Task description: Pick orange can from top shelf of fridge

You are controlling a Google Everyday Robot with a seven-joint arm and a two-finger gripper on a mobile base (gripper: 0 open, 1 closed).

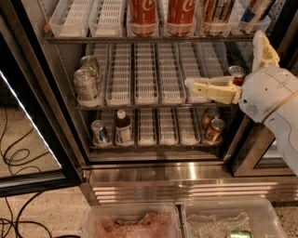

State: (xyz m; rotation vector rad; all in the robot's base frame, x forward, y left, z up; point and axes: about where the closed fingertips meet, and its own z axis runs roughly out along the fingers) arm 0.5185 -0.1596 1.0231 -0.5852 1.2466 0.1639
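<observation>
Your pale yellow two-finger gripper (192, 84) hangs at 3 o'clock, in front of the middle rack (139, 106) of the black-framed glass-door fridge (153, 174). It's released. The shiny orange-amber aluminium can (216, 14) stands at 1 o'clock on the dark metal top shelf (116, 40), right of two red Coca-Cola cans (142, 14) and apart from the gripper.

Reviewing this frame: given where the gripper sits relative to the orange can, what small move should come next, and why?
Probably lift the gripper upward. It hangs in front of the middle rack, while the orange can stands on the top shelf, right of the two red Coca-Cola cans, above gripper height. It needs can level before reaching in.
</observation>
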